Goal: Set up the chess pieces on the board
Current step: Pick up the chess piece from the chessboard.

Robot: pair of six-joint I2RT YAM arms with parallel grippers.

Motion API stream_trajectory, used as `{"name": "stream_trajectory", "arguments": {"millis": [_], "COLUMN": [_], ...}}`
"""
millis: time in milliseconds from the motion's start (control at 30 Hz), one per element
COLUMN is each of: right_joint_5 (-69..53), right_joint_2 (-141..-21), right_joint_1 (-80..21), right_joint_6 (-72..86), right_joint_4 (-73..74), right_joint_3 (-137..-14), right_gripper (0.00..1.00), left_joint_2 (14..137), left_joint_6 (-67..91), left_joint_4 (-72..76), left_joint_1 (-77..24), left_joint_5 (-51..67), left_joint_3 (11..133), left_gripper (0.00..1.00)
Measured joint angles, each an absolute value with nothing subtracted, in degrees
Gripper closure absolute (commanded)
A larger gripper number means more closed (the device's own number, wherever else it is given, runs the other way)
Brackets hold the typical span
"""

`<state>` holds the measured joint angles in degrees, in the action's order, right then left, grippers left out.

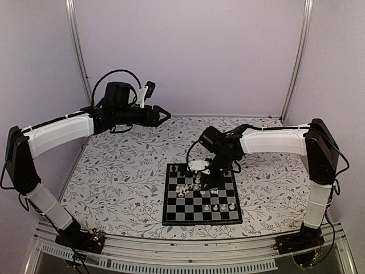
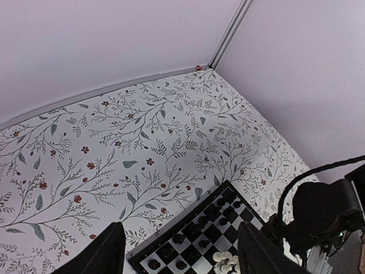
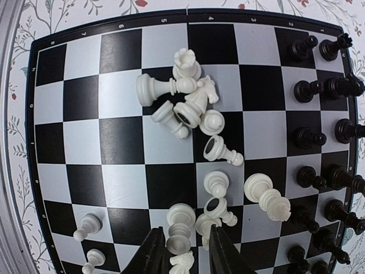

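Floral worktop (image 1: 114, 171); my right tool (image 3: 186, 241) straddles a white piece (image 3: 181, 216) at lower centre, grip unclear; left tool (image 2: 180, 245) parked released, giving room.

Left end effector (image 2: 181, 237) spread; board (image 2: 214, 233) corner beneath, black pieces (image 2: 178, 238), perhaps pawns.

We see the board (image 1: 181, 212) lying flat on the floral table (image 1: 125, 171), black-and-pale checks inside a thin black border. The black pieces (image 3: 311, 137) stand upright, crowded along one edge. Most white pieces (image 3: 191, 105) lie toppled in loose clusters mid-board. Four small white ones (image 3: 86, 225) stand apart in a row towards a corner.
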<state>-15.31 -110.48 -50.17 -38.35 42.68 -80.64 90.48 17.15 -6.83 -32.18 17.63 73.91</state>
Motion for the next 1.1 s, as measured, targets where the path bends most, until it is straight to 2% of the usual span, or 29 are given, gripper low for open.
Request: {"name": "stream_trajectory", "arguments": {"millis": [233, 500, 800, 1100], "right_joint_5": [-16.60, -16.88, -16.88, -16.86], "right_joint_2": [-110.54, -110.69, -111.11, -110.93], "right_joint_1": [-50.17, -50.17, -50.17, -50.17], "right_joint_6": [-38.37, -38.37, -38.35, -38.37], "right_joint_4": [43.03, 43.40, 43.66, 45.65], "right_joint_3": [-81.17, -81.17, -81.21, -82.96], "right_gripper": [0.82, 0.79, 0.90, 0.91], "left_joint_2": [90.48, 90.48, 90.48, 90.50], "left_joint_6": [17.15, 17.15, 17.15, 17.15], "left_joint_4": [-6.83, -6.85, -7.16, -7.49], "left_joint_1": [-32.18, -32.18, -32.18, -32.18], "left_joint_5": [17.63, 17.69, 17.89, 18.04], "left_joint_3": [73.91, 73.91, 74.02, 74.13], "left_gripper": [0.31, 0.30, 0.30, 0.30]}}
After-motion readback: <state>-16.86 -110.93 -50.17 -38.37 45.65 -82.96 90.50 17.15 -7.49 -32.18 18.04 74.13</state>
